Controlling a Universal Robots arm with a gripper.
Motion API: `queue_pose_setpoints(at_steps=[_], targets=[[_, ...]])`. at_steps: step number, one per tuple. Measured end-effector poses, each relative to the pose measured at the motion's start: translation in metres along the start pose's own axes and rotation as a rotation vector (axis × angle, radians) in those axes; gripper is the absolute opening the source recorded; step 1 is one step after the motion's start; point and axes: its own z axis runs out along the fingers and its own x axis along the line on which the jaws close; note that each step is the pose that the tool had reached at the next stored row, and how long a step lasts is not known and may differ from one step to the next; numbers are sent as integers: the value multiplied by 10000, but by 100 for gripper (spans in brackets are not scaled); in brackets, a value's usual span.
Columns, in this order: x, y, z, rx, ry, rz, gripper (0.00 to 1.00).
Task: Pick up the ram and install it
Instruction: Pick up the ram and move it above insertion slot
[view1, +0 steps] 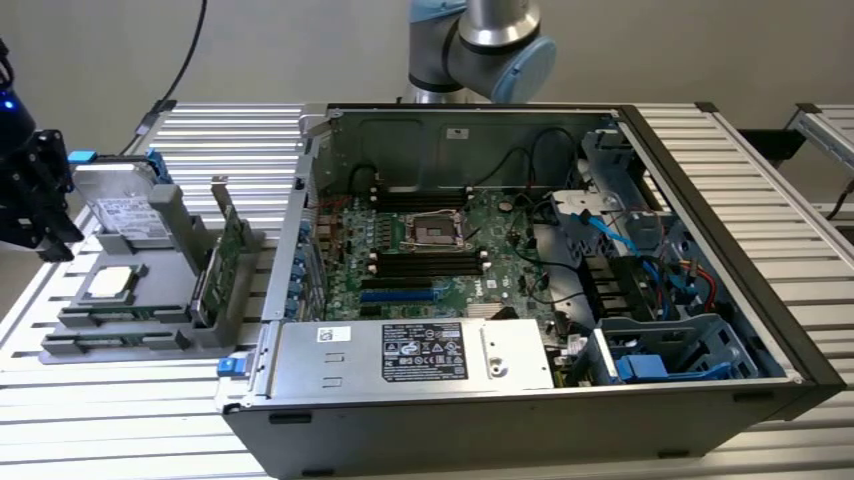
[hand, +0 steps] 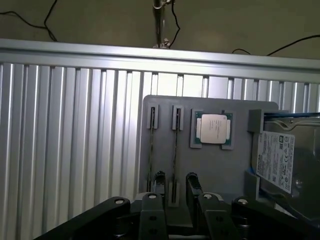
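The holder tray (hand: 235, 165) is plain matte grey. On it, the processor (hand: 212, 128) is silver with a green edge. On the tray, the hard drive (hand: 305, 170) is grey with a white printed label. Under the tray, the table (hand: 75, 140) is ribbed silver. Above the tray, the gripper (hand: 176, 179) is black. Beyond the tray, a black computer case (view1: 774, 300) holds a green motherboard (view1: 400, 255).

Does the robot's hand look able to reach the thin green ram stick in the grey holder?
Probably yes: the open hand lines up with the thin green ram stick, a finger each side, nothing between.
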Motion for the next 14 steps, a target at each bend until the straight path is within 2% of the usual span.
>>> queue_pose_setpoints(at_steps=[7,14], targets=[[111,-55,123,0,-3,-4,31],[130,-91,250,0,-3,-9,31]])
